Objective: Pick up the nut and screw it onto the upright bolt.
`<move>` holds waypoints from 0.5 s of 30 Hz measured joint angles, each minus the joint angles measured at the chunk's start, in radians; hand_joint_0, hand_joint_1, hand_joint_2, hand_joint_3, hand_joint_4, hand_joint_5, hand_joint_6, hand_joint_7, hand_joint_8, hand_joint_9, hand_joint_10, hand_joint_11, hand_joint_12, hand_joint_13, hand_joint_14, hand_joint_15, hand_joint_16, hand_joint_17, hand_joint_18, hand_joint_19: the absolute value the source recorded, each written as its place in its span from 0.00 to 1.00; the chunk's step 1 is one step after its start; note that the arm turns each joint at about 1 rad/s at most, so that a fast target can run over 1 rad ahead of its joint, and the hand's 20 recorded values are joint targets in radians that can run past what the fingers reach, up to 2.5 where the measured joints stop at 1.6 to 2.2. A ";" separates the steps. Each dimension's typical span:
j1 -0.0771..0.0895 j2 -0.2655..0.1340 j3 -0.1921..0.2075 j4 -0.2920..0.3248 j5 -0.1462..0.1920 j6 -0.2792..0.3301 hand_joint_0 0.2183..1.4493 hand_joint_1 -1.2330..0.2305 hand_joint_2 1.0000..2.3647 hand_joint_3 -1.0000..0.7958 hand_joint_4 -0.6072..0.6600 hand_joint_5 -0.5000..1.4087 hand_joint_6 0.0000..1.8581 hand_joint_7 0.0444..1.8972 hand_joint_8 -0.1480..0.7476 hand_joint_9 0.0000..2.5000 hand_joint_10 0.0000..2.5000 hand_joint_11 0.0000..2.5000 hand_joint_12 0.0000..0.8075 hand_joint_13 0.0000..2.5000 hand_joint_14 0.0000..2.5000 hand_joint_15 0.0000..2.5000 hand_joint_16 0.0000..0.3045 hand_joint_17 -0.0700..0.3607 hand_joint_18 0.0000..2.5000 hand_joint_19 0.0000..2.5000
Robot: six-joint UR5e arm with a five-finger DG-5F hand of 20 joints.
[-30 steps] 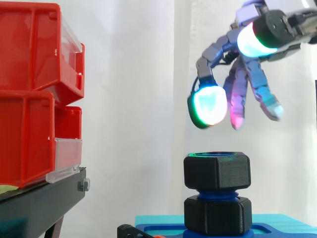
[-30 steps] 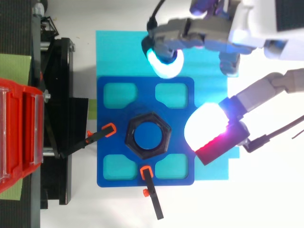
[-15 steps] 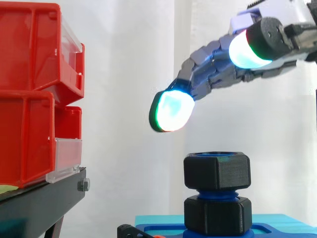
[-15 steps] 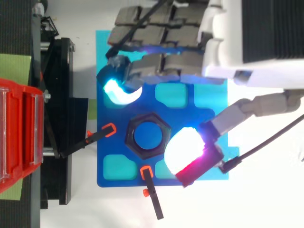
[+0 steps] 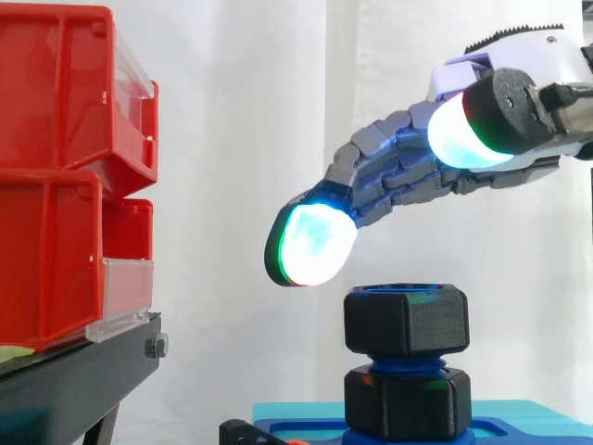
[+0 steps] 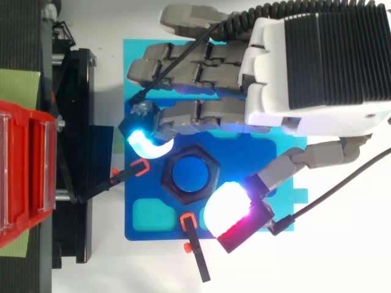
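Spread wide and empty, the hand (image 6: pixel 317 67) hovers over the black hex nut (image 5: pixel 406 320) atop the blue bolt (image 6: pixel 190 175) at lower centre, and must likely grasp and turn it next.

I'm watching a white desk (image 6: pixel 342 262) carrying a cyan mat (image 5: pixel 296 410) around its middle, with a blue plate (image 6: pixel 146 190) lying flat on that mat. A black stand (image 6: pixel 76 122) is sitting toward the desk's left edge, just beside the mat, bearing red bins (image 6: pixel 24 171).
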 measured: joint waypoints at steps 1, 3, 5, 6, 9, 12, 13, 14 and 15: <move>0.000 0.000 -0.003 -0.001 0.000 0.000 0.17 0.67 0.00 0.28 0.54 0.15 0.27 0.27 0.40 0.07 0.00 0.00 0.46 0.00 0.00 0.00 0.21 0.49 0.00 0.00; 0.000 0.000 -0.013 0.000 0.000 0.001 0.17 0.67 0.00 0.28 0.54 0.15 0.27 0.27 0.40 0.07 0.00 0.00 0.46 0.00 0.00 0.00 0.21 0.49 0.00 0.00; 0.001 0.000 -0.020 0.005 0.000 0.001 0.17 0.67 0.00 0.28 0.54 0.15 0.27 0.28 0.40 0.08 0.00 0.00 0.46 0.00 0.00 0.00 0.21 0.49 0.00 0.00; 0.001 0.000 -0.022 0.007 0.000 0.001 0.17 0.67 0.00 0.28 0.54 0.16 0.27 0.28 0.40 0.08 0.00 0.00 0.46 0.00 0.00 0.00 0.21 0.49 0.00 0.00; 0.001 0.000 -0.025 0.012 0.000 0.001 0.17 0.67 0.00 0.28 0.54 0.16 0.27 0.28 0.40 0.08 0.00 0.00 0.46 0.00 0.00 0.00 0.20 0.49 0.00 0.00; 0.003 0.000 -0.026 0.014 0.000 0.001 0.17 0.67 0.00 0.28 0.55 0.16 0.27 0.30 0.41 0.10 0.00 0.00 0.46 0.00 0.00 0.00 0.20 0.48 0.00 0.00; 0.003 0.000 -0.026 0.014 0.001 0.001 0.18 0.67 0.00 0.28 0.55 0.16 0.27 0.31 0.41 0.10 0.00 0.00 0.46 0.00 0.00 0.00 0.20 0.48 0.00 0.00; 0.004 0.000 -0.026 0.014 0.001 0.001 0.18 0.67 0.00 0.28 0.57 0.17 0.27 0.32 0.41 0.11 0.00 0.00 0.46 0.00 0.00 0.00 0.20 0.48 0.00 0.00; 0.004 0.000 -0.026 0.014 0.002 0.001 0.18 0.67 0.00 0.28 0.57 0.18 0.27 0.33 0.42 0.12 0.00 0.00 0.46 0.00 0.00 0.00 0.20 0.48 0.00 0.00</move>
